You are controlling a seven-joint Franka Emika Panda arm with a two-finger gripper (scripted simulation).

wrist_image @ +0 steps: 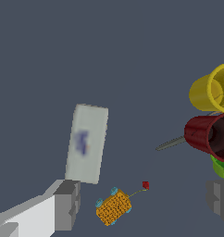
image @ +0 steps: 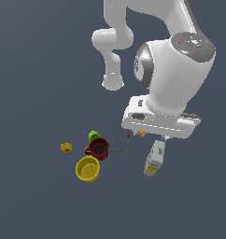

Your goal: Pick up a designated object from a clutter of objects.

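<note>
white-and-yellow tall rectangular carton (image: 154, 159): matt, paper-like, smooth faces
yellow round bowl (image: 88, 168): smooth, plastic-looking, faint sheen
dark red mug (image: 99, 148): smooth, slightly glossy
orange patterned piece (wrist_image: 113, 207): dotted, rough-looking texture
white robot arm (image: 173, 70): glossy, smooth shell
grey gripper fingers (wrist_image: 66, 204): matt, flat-shaded
dark grey floor (image: 35, 70): matt, uniform

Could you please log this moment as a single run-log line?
phase: approach | gripper: open, empty | target: carton, beside gripper, not grasped | mug, bowl: untouched
</note>
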